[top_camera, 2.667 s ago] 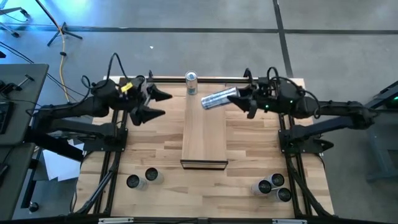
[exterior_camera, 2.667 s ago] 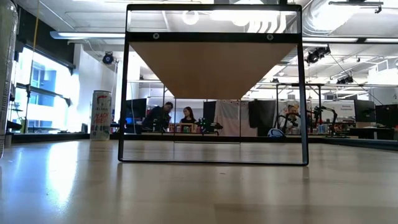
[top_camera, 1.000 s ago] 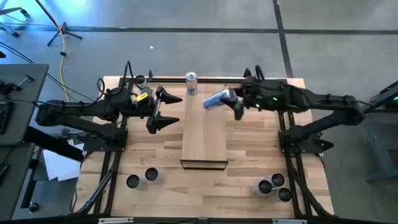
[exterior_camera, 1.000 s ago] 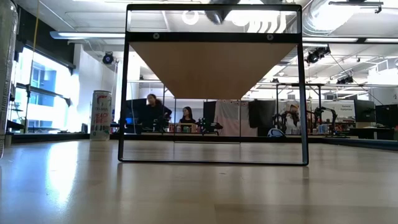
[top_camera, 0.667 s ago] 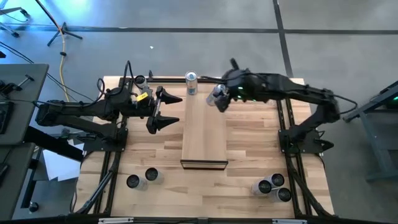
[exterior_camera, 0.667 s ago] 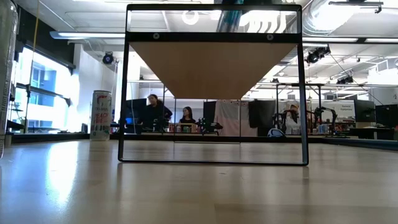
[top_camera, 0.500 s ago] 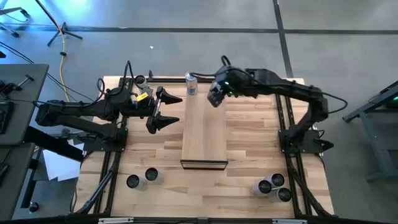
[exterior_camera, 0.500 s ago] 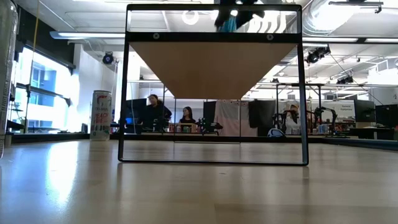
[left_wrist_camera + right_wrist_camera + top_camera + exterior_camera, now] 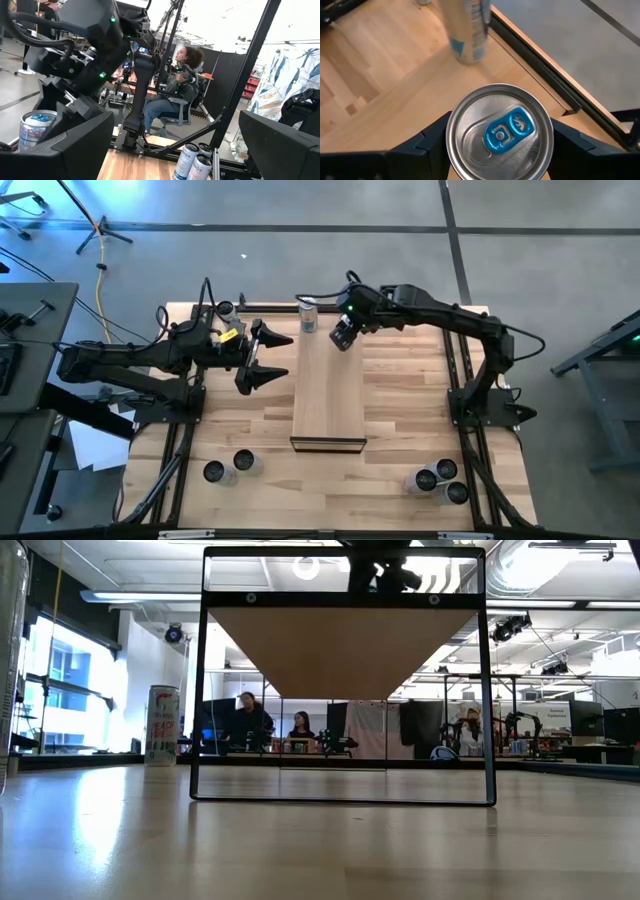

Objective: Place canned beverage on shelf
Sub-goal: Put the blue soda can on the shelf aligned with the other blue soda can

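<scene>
shelf [image 9: 327, 395]: long light-wood platform mid-table, long axis runs near to far; raised on a dark frame, as the low view shows.
left arm: parked left of the shelf, left gripper [image 9: 258, 356] with fingers spread wide, empty, well apart from any can.
right arm: reaches in from the right side across to the shelf's far end.
right gripper [image 9: 343, 335]: over the far right part of the shelf, fingers clamped on either side of the held can [image 9: 499, 131].
held can: silver, blue pull tab, in the right gripper's grasp; lid faces the wrist camera, so long axis looks upright or close to it, top up; base not visible, cannot tell if it touches the shelf.
placed can [image 9: 308, 313]: stands upright at the shelf's far end, just left of the held one; same can shows blurred beyond the lid in the right wrist view.
spare cans near left [image 9: 228, 467]: on the tabletop, not yet moved.
spare cans near right [image 9: 438, 479]: cluster on the tabletop, not yet moved.
progress: one can on the shelf, a second over its spot but not let go; judged late in this placement.
left to do: lower if needed, open fingers, back off; the spare cans remain.
</scene>
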Motion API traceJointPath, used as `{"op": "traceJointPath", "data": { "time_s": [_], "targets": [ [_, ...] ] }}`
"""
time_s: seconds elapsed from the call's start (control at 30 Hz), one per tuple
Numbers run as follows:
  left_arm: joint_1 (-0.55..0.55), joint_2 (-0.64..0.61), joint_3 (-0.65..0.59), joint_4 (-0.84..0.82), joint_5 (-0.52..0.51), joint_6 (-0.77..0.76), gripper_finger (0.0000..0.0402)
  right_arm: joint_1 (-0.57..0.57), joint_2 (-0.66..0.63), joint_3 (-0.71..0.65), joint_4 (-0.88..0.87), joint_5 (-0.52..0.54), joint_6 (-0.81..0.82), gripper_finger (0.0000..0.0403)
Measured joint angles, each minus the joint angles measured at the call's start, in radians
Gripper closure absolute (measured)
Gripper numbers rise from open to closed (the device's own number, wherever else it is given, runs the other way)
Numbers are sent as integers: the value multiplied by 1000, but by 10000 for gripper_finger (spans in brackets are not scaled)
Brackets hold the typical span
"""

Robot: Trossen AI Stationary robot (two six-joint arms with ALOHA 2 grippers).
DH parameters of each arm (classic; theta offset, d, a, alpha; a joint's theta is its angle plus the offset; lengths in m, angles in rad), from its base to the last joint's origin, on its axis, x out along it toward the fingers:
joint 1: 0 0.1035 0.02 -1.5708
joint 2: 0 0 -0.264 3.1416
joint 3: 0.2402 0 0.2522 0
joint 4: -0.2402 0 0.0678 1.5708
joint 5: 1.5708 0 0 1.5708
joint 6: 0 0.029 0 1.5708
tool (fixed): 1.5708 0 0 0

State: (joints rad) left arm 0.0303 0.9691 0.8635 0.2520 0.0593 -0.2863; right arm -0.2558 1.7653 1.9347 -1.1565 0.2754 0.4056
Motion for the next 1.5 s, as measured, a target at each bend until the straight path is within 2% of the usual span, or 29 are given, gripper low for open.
{"op": "traceJointPath", "data": {
  "time_s": [0.17,0.57,0.8,1.13,1.5],
  "targets": [
    [0,0,0,0,0,0,2,-28,4,0,-18,-41,24,171],
    [0,0,0,0,-3,0,2,-34,21,-2,-31,-47,24,171],
    [0,0,0,0,-43,0,2,-34,24,-2,-32,-42,39,170],
    [0,0,0,-1,-45,0,2,-34,24,-2,-28,-41,39,148],
    [0,0,0,0,-45,-1,2,-39,24,-2,-27,-44,-68,147]
  ]
}}
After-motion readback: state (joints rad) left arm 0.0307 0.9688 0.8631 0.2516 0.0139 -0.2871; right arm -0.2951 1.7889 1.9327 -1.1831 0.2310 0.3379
